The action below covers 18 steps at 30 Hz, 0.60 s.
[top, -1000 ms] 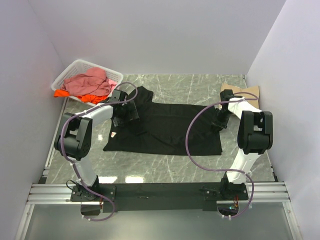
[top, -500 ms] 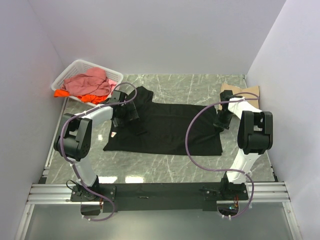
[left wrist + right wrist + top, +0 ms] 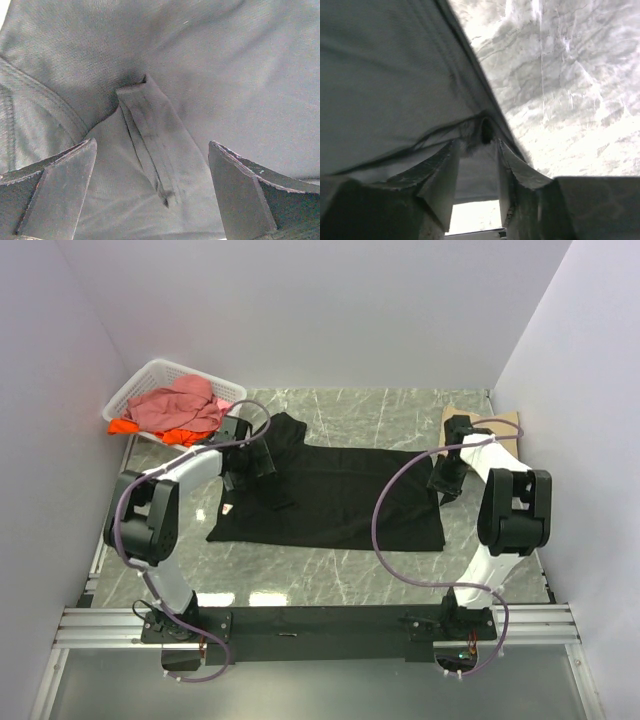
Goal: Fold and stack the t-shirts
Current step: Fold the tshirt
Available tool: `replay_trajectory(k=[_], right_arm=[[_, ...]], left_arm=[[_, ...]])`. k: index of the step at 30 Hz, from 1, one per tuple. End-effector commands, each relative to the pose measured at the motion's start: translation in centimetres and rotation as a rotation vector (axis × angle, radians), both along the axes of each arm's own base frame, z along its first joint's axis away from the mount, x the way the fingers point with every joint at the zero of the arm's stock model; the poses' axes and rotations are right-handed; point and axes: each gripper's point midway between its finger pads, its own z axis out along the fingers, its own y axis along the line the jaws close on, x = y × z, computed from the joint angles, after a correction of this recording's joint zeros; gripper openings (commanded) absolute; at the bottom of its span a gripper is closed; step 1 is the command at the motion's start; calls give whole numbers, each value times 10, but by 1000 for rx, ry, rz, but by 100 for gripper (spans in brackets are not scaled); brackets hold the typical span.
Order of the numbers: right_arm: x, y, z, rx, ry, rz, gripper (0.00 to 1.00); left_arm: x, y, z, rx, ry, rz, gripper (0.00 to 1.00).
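Observation:
A black t-shirt [image 3: 335, 498] lies spread flat on the marble table. My left gripper [image 3: 250, 462] hovers over its upper left part, near the sleeve. In the left wrist view the left gripper [image 3: 152, 145] is wide open over a raised crease in the black cloth [image 3: 225, 75]. My right gripper [image 3: 445, 480] is at the shirt's right edge. In the right wrist view the right gripper [image 3: 477, 145] has its jaws parted, with the shirt's hem [image 3: 385, 75] lying between the fingers. A tan t-shirt [image 3: 485, 424] sits folded at the back right.
A white lattice basket [image 3: 150, 380] at the back left holds a pink shirt [image 3: 180, 403] and an orange one [image 3: 125, 426]. Grey walls close in on the left, the back and the right. Bare marble [image 3: 570, 75] lies beyond the shirt's right edge.
The right gripper's jaws have parted at the shirt's right edge. Both arms have shifted only slightly, and the left gripper has stayed wide open.

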Motion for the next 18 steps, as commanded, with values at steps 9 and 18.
replay_trajectory(k=[9,18], right_arm=[[5,6,68,31,-220,4,46],[-3,13,85,66,-276,6,46]], left_arm=[[-43,-22,36,-39,-24,-9,97],[-71,-61,14,-7,31,-95,83]])
